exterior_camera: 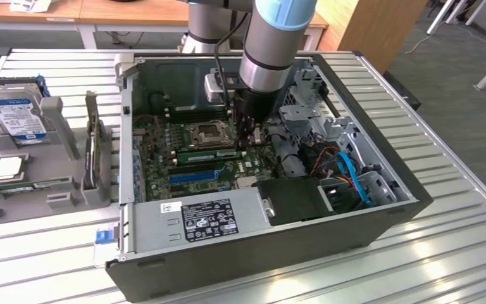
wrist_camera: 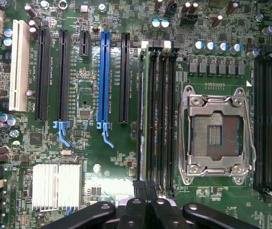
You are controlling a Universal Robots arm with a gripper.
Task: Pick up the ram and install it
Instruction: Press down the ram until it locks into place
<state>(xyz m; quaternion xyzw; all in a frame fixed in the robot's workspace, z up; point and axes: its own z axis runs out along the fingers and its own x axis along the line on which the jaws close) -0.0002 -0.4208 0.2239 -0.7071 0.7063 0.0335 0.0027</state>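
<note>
One green ram (exterior_camera: pixel 211 155) stands upright beside the processor socket (exterior_camera: pixel 207 134) in the exterior view, its long axis running from the end effector (exterior_camera: pixel 248 138) toward that view's left. The wrist view adds that the end effector (wrist_camera: pixel 146 190) is closed, gripping nothing. Its tips are over one end of the ram (wrist_camera: pixel 146 119), seen edge-on.

I am operating in a robotics lab: slatted metal counter (exterior_camera: pixel 462 253), open computer case (exterior_camera: pixel 268 266), wooden desks (exterior_camera: pixel 133 9) beyond.
</note>
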